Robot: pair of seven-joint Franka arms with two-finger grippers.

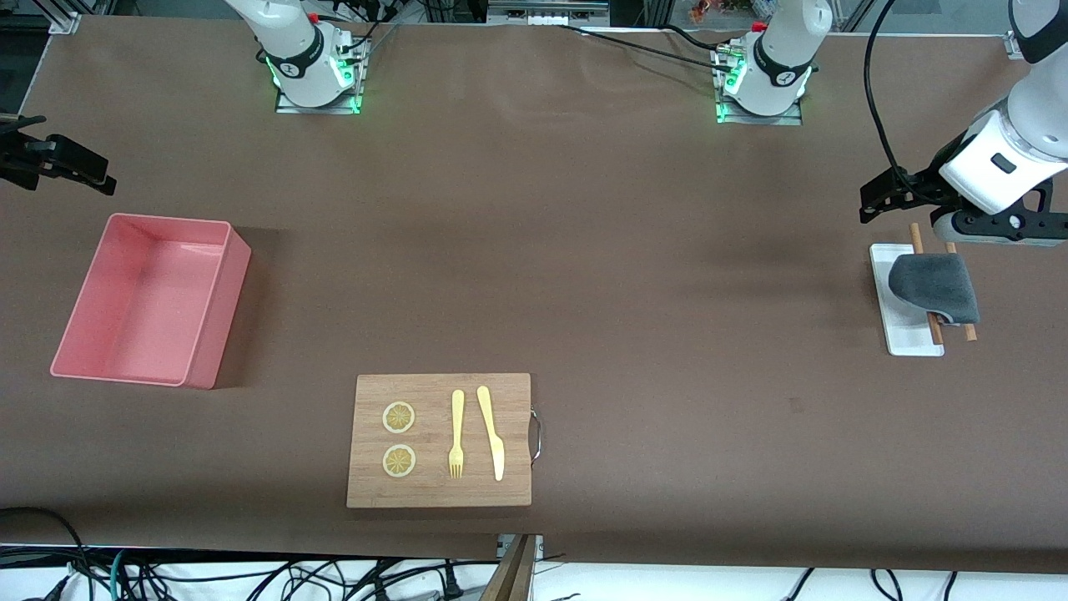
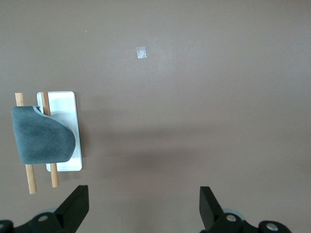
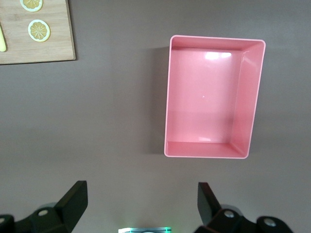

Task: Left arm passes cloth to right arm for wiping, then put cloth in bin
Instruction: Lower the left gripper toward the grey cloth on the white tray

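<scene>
While draped dark side up over two wooden dowels [image 1: 926,284] on a small white tray [image 1: 909,342], the cloth [image 1: 936,288] sits close to the bench edge at the left arm's end, untouched.

Left gripper [image 2: 144,206]: empty, fingers spread wide, up in the air just beside the tray's farther end. Right gripper [image 3: 141,204]: empty, likewise wide apart, waiting over bare bench near the bin [image 1: 125,334] by the edge at the right arm's end.

Likely faults:
- Pinching a dowel along with the cloth, dragging it or the light tray off that nearby edge.
- Catching only a fold, so that the cloth slips loose during the handover.
- Bumping fork [image 1: 456,434], knife [image 1: 491,430] or lemon slices [image 1: 399,417] on the wooden board [image 1: 440,492] when wiping; board sits close to the bench edge nearest the front camera.

Open room: broad bare bench across the middle, between bin and tray and from the board toward the bases. Tight: tray to its edge, bin to its edge.
</scene>
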